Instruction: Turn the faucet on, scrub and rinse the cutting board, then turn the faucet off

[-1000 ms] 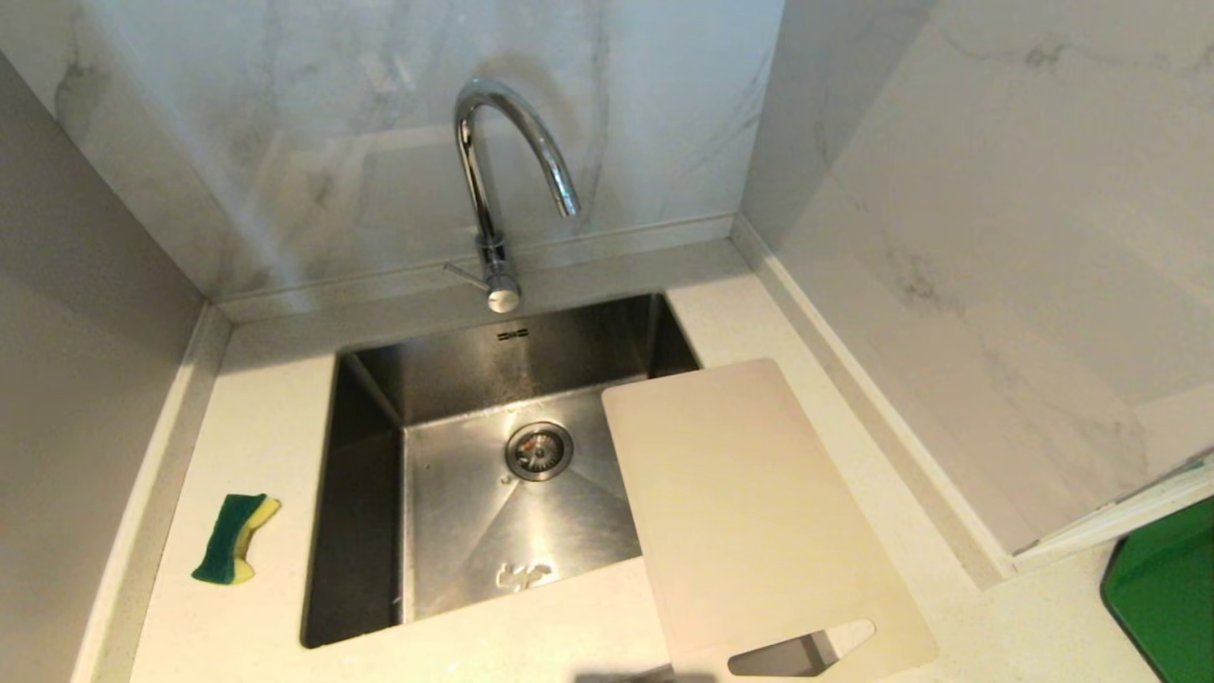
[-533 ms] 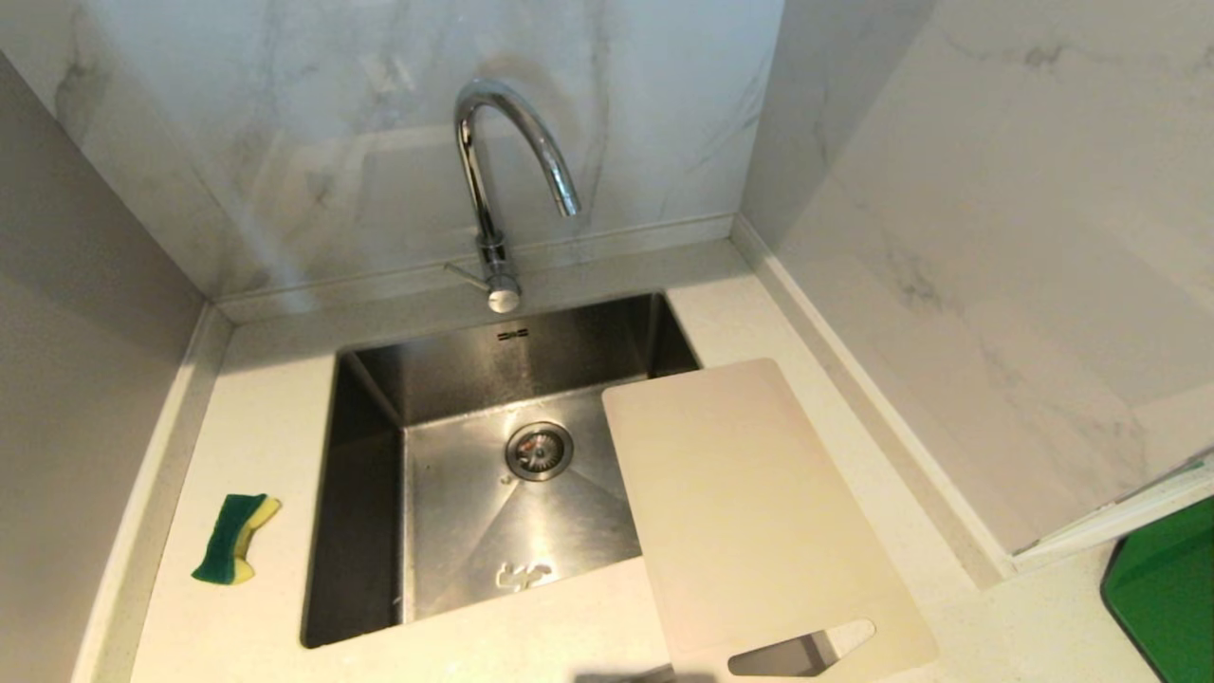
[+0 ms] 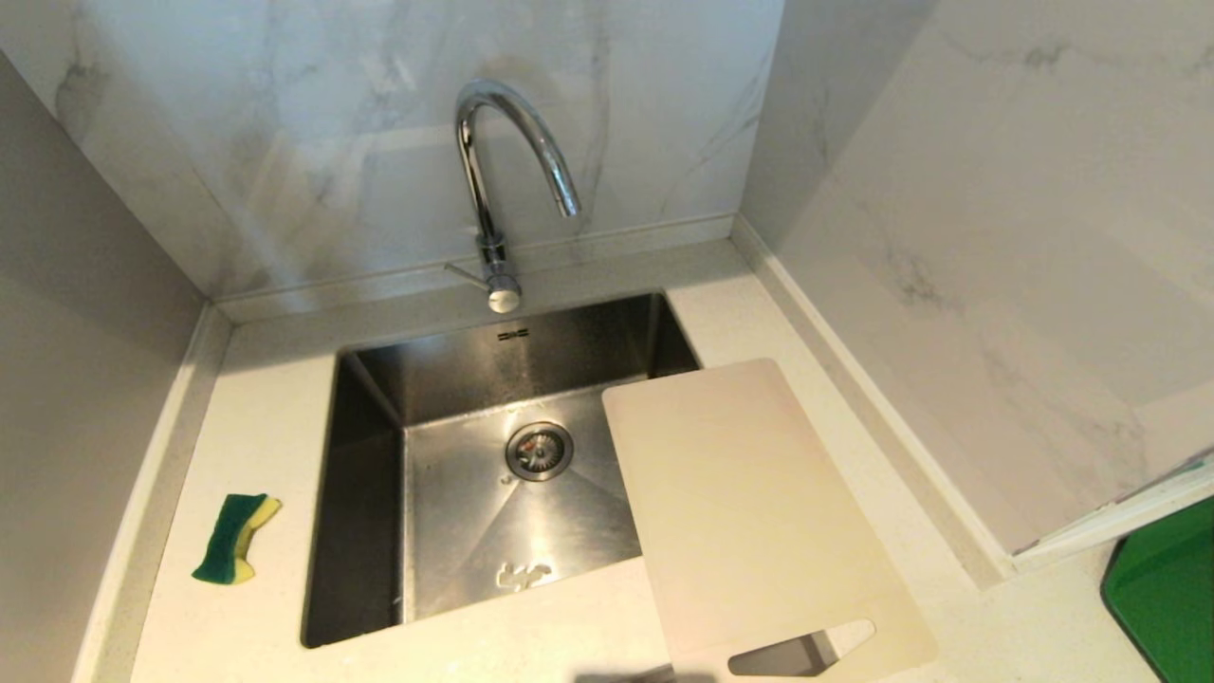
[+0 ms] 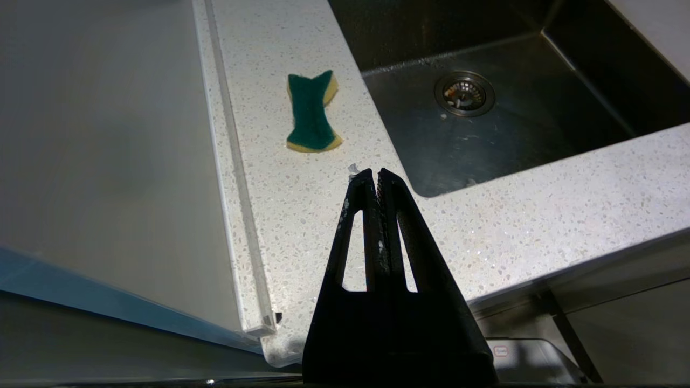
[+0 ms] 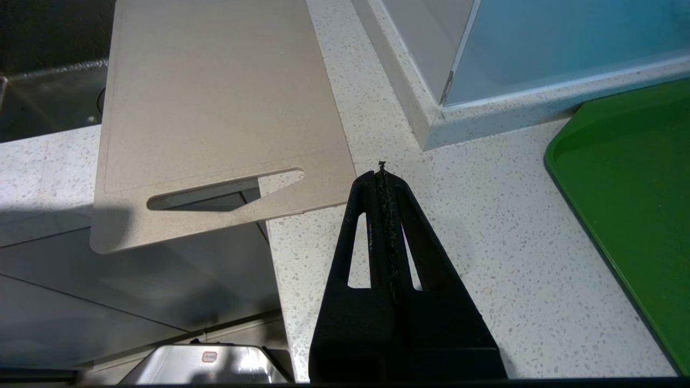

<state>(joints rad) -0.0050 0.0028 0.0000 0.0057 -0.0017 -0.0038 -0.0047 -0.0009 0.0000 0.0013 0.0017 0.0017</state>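
Observation:
The chrome faucet (image 3: 493, 180) stands behind the steel sink (image 3: 370, 455), its thin lever at the base; no water runs. The cream cutting board (image 3: 749, 512) lies on the counter, one corner over the sink's right side and its slotted end over the front edge; it also shows as the cutting board (image 5: 215, 108) in the right wrist view. A green-and-yellow sponge (image 3: 234, 538) rests left of the sink. My left gripper (image 4: 375, 173) hangs shut and empty above the counter short of the sponge (image 4: 311, 111). My right gripper (image 5: 381, 175) is shut, empty, beside the board's slot.
Marble walls close in the counter at the back, left and right. A green tray (image 3: 1167, 598) sits at the far right, seen too as the green tray (image 5: 630, 183). The counter's front edge (image 4: 566, 269) drops to cabinets below.

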